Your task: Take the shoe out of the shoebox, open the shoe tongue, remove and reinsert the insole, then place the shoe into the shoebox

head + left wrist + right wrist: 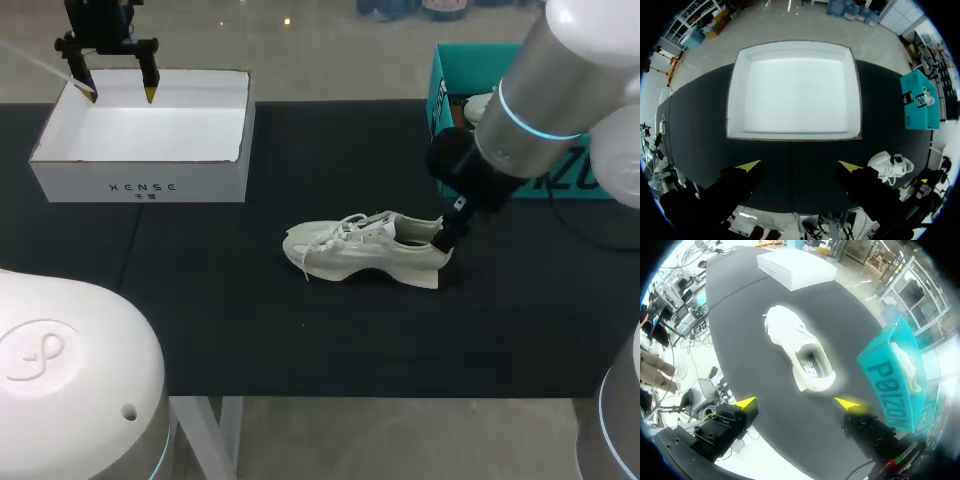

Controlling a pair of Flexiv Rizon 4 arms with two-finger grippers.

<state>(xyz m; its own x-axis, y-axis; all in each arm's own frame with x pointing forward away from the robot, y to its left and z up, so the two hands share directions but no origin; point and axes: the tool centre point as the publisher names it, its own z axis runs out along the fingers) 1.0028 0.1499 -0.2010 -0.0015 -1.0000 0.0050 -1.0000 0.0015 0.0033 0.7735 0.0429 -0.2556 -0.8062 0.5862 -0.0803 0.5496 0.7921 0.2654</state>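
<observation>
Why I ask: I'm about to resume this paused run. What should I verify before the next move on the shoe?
1. Shoe out of the white shoebox: ok, it stands upright on the table.
2. Shoebox empty: ok.
3. Right pincer open and empty: ok, the shoe's heel lies ahead of it.
4. Left pincer clear of the shoe: ok, open above the shoebox.
5. Tongue pulled open: cannot tell, too small to see.
</observation>
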